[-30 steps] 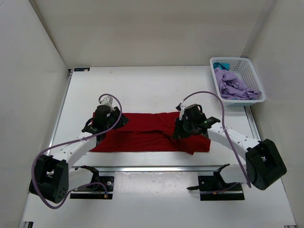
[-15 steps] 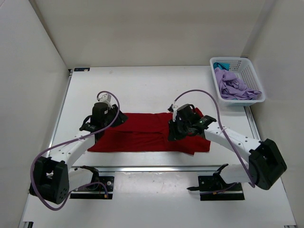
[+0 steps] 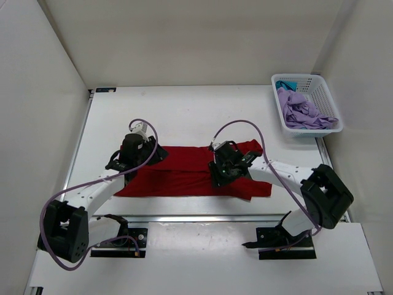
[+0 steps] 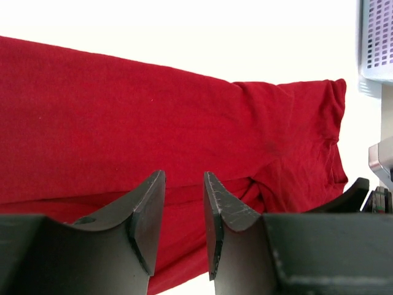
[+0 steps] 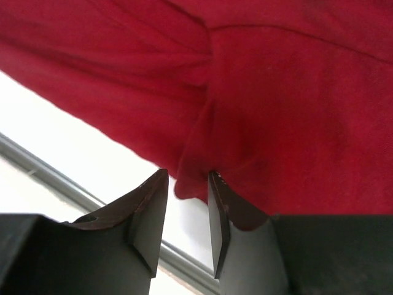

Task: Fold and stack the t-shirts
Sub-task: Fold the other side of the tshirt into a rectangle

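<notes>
The first fold is judged under way: the dark red t-shirt lies spread beneath both pincers. The left gripper stands narrowly parted and empty. A cloth fold sits at the right gripper tips, grasp indeterminable; next comes a firm pinch.

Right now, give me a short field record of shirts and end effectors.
dark red t-shirt: lying partly folded on the table, between both arms
lavender t-shirt: crumpled in the basket
teal-blue t-shirt: in the basket, mostly under the lavender one
left end effector: raised over the red shirt's left part, narrow gap, grip unclear
right end effector: closing on a fold of the red shirt
</notes>
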`<state>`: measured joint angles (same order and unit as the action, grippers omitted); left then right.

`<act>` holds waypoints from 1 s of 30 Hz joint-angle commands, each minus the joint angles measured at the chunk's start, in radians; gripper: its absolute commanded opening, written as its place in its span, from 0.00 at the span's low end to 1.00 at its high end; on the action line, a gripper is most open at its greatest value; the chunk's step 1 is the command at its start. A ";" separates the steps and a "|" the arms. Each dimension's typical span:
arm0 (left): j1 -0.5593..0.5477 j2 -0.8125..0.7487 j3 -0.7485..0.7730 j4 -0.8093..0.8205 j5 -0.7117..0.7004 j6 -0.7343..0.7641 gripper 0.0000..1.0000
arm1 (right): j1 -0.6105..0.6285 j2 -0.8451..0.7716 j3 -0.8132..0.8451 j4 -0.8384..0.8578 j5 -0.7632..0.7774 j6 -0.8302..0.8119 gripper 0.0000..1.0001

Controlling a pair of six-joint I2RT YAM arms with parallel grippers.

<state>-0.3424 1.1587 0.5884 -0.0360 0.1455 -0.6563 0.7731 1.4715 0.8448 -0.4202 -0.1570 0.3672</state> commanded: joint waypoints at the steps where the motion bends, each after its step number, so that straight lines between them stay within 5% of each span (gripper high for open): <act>1: 0.005 -0.004 -0.016 0.024 0.006 -0.008 0.42 | 0.008 0.030 0.022 0.032 0.042 0.003 0.31; 7: -0.009 -0.002 -0.009 0.021 0.002 -0.008 0.41 | -0.020 0.021 -0.007 0.055 0.067 0.021 0.01; 12: -0.001 -0.002 0.030 -0.018 0.006 0.004 0.42 | -0.096 -0.066 -0.045 0.106 -0.240 -0.014 0.00; 13: 0.005 -0.010 0.048 -0.037 0.014 0.012 0.42 | -0.098 -0.057 -0.039 0.086 -0.344 -0.039 0.04; 17: 0.014 -0.011 0.062 -0.067 0.031 0.020 0.42 | -0.075 0.004 -0.032 0.063 -0.314 -0.050 0.23; 25: 0.065 -0.037 0.067 -0.097 0.049 0.030 0.43 | -0.162 -0.109 -0.006 0.060 -0.273 -0.027 0.35; 30: 0.020 0.070 0.074 -0.003 0.032 -0.005 0.43 | -0.427 -0.198 -0.015 0.161 -0.173 0.044 0.00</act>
<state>-0.3061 1.1755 0.6247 -0.1017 0.1749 -0.6445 0.4702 1.3197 0.8074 -0.3470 -0.4095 0.3641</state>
